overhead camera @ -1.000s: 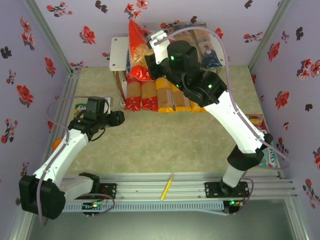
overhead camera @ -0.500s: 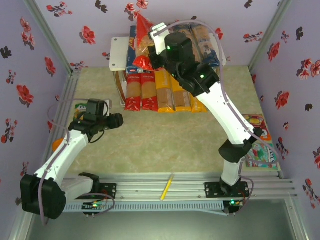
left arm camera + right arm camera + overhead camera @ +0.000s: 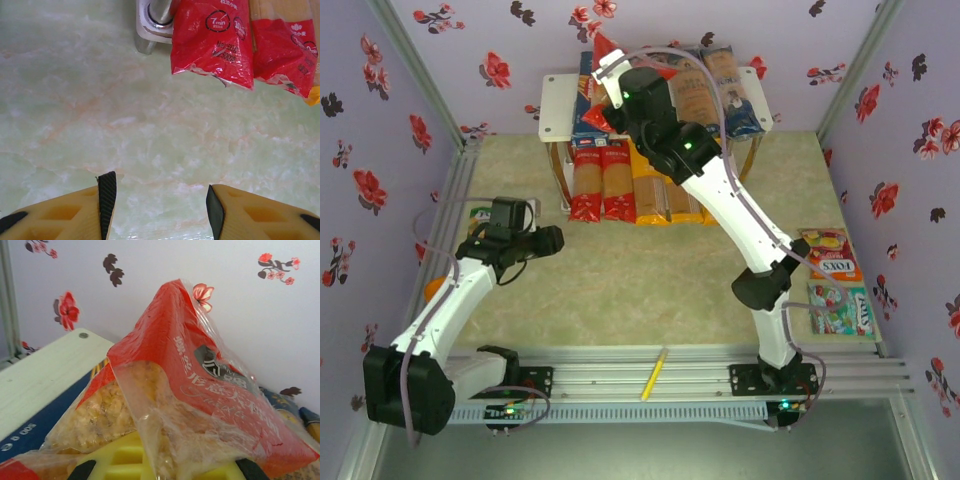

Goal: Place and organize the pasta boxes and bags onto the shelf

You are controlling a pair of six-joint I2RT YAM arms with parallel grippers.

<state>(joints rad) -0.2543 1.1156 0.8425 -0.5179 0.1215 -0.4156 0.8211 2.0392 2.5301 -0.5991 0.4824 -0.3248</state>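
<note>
Over the shelf (image 3: pixel 555 105), the right claw (image 3: pixel 165 467) clamps a crinkly red-and-clear pasta bag (image 3: pixel 200 390); left claw (image 3: pixel 160 205) apart.

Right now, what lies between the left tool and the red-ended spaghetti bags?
Only bare tabletop; the left wrist view shows an unbroken stretch from the left tool to the red-ended spaghetti bags.

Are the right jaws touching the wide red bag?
Touching. The right wrist view shows the red bag pinched between the yellow jaws, its plastic bunched over them.
</note>
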